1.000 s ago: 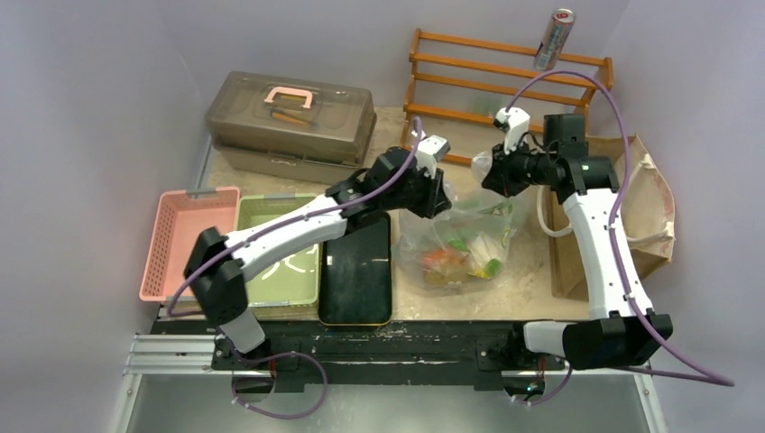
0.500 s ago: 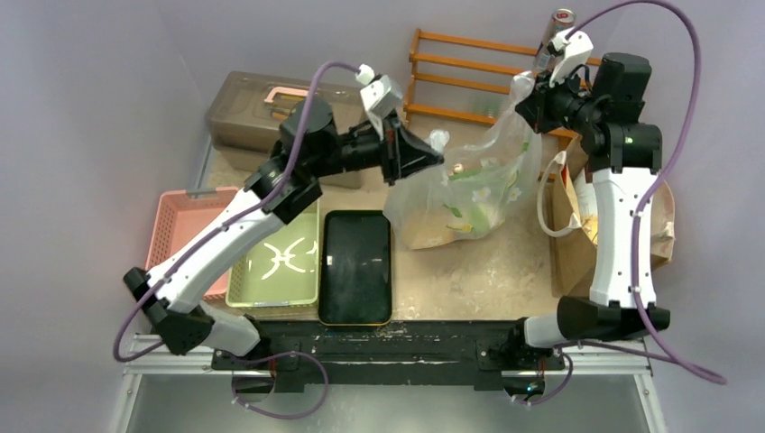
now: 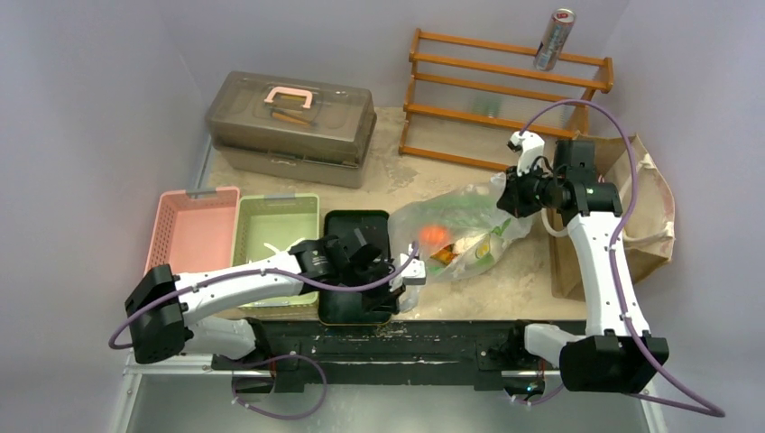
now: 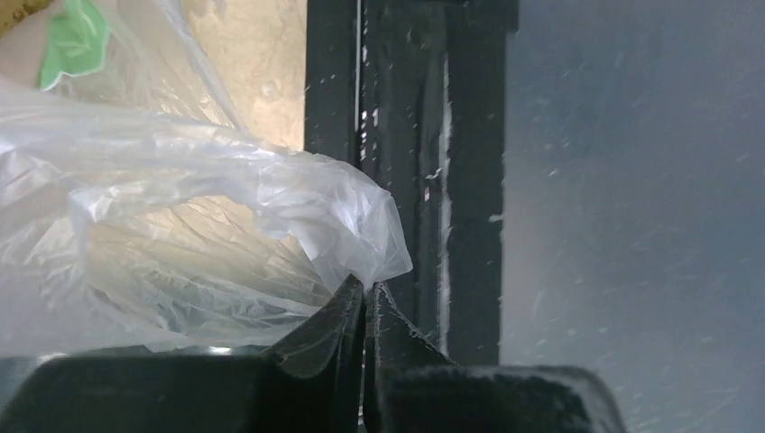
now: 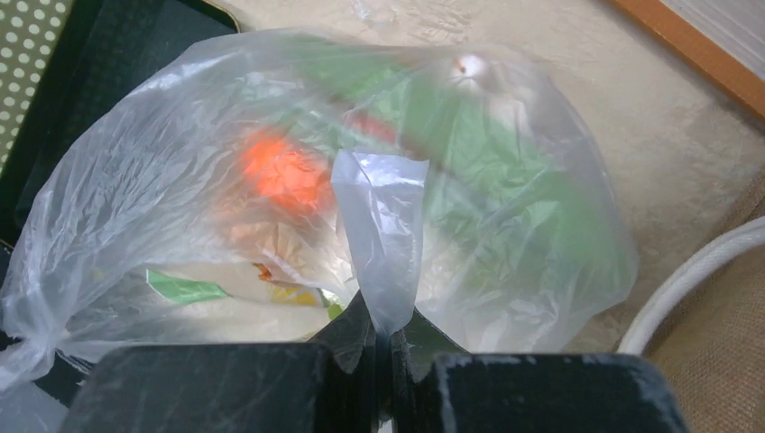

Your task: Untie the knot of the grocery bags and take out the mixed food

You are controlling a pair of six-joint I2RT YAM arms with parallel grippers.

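A beige table (image 3: 397,167) stood between plain grey walls (image 3: 108,90), with a black rail (image 3: 406,338) along its near edge.

At the centre lay the crinkly transparent plastic bag (image 3: 456,230), on its side and stretched between the two arms. Through the film showed the mixed food (image 3: 465,244): a round orange-red piece (image 5: 280,171), a long green shape (image 5: 487,153) and smaller green and yellow bits, all blurred by the plastic.

The left gripper (image 3: 404,275) sat low at the bag's near-left end, over the corner of a black tray (image 3: 361,224). Its jaws were pressed together on a corner of the film (image 4: 361,253).

The right gripper (image 3: 507,194) was at the bag's far-right end, jaws pinched on a flap of plastic (image 5: 383,234) standing up from the bag.

Just right of it lay the brown paper bag (image 3: 645,207), partly hidden by the right arm, with a white loop handle (image 5: 704,271) showing.

Left of the tray stood a green basket (image 3: 275,225) and a pink basket (image 3: 185,239). At the back left was a grey-brown lidded case (image 3: 289,113) with a pink handle. A wooden rack (image 3: 505,77) leaned against the back wall, with a silver can (image 3: 554,38) on top.
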